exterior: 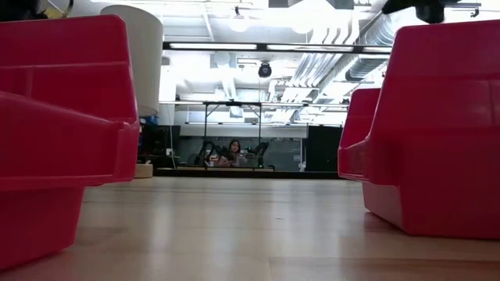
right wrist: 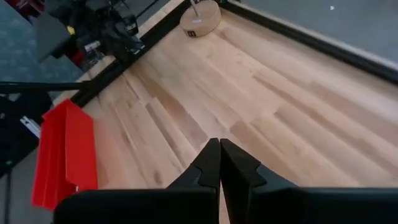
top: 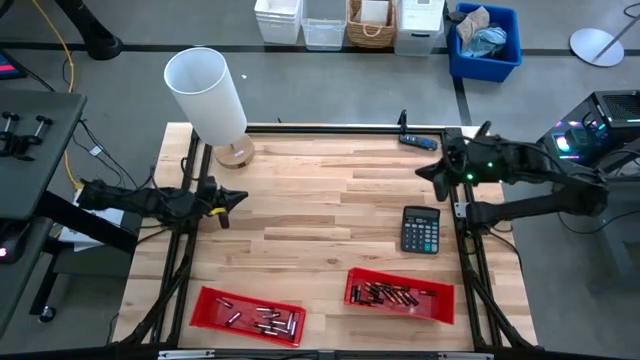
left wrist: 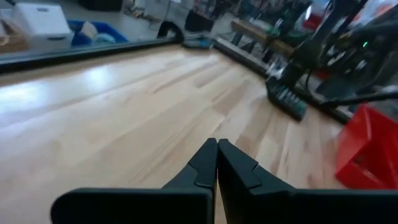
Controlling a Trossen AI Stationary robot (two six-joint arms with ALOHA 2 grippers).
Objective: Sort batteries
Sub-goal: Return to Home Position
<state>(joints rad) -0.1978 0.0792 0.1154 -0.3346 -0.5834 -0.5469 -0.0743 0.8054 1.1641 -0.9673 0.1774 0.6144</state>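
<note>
Batteries [top: 262, 318] lie in two red bins [top: 208, 300] along the counter's [top: 320, 210] near edge; left hand [top: 228, 200] and right hand [top: 432, 172] at opposite sides, both pressed together, empty, well apart from bins; each nearer its own-side bin.

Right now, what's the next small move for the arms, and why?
Likely just settle both arms home: left gripper and right gripper are shut, empty, at the table's side edges; the only batteries visible lie in the left red bin and right red bin.
</note>
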